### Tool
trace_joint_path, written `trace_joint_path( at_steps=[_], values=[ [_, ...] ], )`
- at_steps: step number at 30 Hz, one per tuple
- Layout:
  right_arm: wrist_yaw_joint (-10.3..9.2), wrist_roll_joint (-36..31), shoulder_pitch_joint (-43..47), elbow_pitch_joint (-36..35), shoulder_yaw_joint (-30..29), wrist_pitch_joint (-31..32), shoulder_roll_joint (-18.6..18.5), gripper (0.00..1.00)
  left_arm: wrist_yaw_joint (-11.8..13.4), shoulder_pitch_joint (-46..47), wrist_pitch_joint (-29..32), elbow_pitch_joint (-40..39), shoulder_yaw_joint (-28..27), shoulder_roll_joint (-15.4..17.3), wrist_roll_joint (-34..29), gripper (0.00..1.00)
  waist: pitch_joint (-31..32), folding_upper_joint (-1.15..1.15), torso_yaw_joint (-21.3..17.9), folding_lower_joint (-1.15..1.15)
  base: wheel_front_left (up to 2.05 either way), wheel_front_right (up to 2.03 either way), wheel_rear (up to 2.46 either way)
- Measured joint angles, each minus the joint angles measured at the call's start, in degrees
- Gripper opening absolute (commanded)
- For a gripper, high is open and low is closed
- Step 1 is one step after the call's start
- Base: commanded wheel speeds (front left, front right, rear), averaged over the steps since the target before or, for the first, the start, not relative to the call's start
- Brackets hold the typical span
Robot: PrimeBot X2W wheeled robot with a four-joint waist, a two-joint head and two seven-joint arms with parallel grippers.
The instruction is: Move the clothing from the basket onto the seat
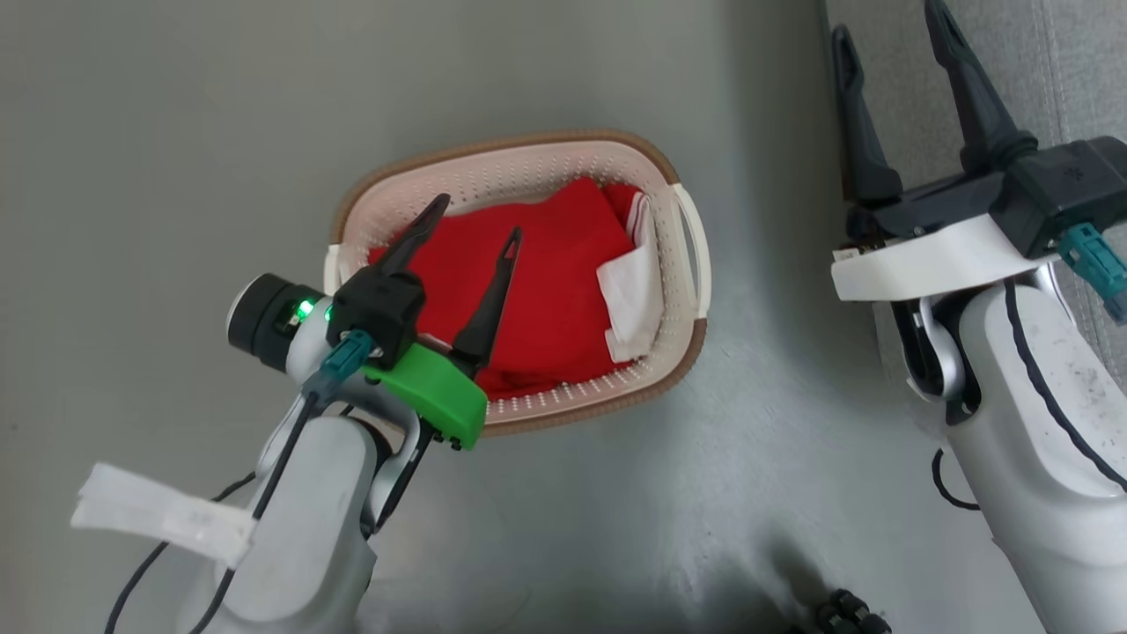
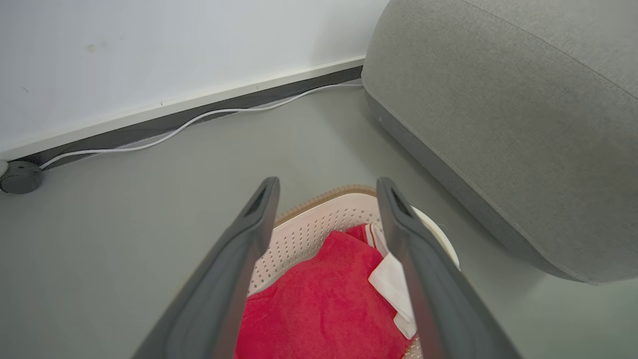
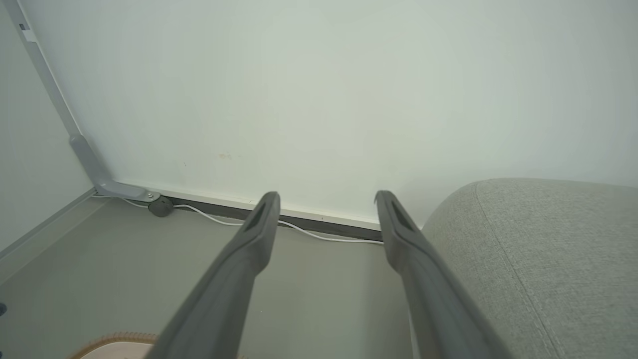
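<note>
Your left claw [image 1: 477, 217] and right claw [image 1: 887, 22] both stand apart, empty. Risk: left descends off-centre, snagging the basket [image 1: 519, 150] wall, not the clothing [image 1: 555, 291].

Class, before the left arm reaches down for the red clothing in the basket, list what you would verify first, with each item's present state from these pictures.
1. Left gripper open: ok.
2. Left gripper lined up over the clothing: ok.
3. Fingers touching the fabric: cannot tell.
4. Clothing lying wholly inside the basket: ok.
5. Seat close beside the basket: ok.
6. Right gripper open and away from the basket: ok.
</note>
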State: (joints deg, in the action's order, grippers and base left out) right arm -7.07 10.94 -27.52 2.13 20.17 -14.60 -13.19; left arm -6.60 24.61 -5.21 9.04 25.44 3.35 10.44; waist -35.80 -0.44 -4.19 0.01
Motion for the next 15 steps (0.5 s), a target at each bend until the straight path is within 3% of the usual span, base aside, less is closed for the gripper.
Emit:
trace_joint_path(
  at_steps=[7,15],
  values=[
    [0.0,-0.4,-2.8,-1.6,-0.7,0.0,2.0,1.0,-0.5,3.8,4.8,1.8,1.8,0.0,-0.4,1.0,-5.4,0.0,-2.8,0.0,0.0,0.0,0.0],
    [0.0,-0.5,-5.8,-3.4,-2.1,0.0,3.8,1.0,-0.5,7.8,9.5,4.3,0.5,3.1,-1.2,1.0,-10.9,0.0,-5.8,0.0,0.0,0.0,0.0]
  ],
)
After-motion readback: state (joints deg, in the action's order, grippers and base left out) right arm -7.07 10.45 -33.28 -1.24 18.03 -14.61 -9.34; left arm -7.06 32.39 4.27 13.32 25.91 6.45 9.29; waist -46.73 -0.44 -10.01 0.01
